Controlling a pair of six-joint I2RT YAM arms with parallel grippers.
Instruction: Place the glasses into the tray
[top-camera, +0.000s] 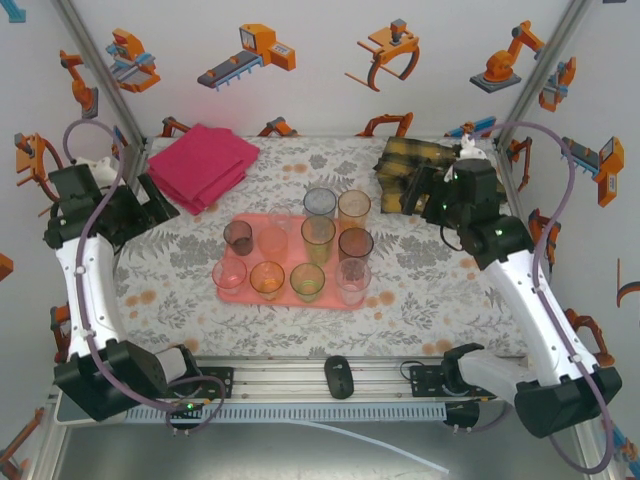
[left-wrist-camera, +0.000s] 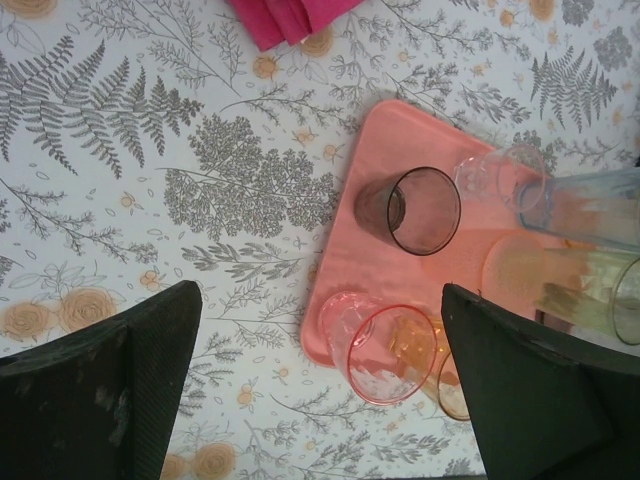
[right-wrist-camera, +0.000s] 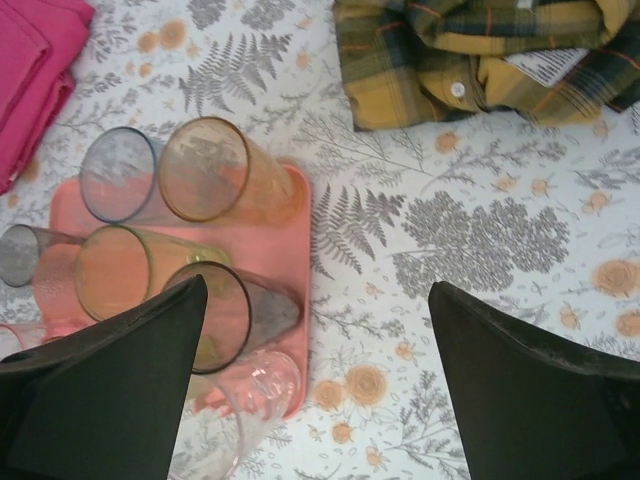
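Several glasses stand upright on the salmon-pink tray in the middle of the table, among them a blue-grey one, an amber one and a clear one. My left gripper hangs open left of the tray, with nothing between its fingers. In the left wrist view the gripper frames the tray's corner, a pink glass and a smoky glass. My right gripper is open and empty, up off the table beside the tray's right edge; a dark glass and a clear glass sit by its left finger.
A folded magenta cloth lies at the back left. A crumpled yellow plaid shirt lies at the back right, close under my right gripper. A small black object rests on the front rail between the arm bases.
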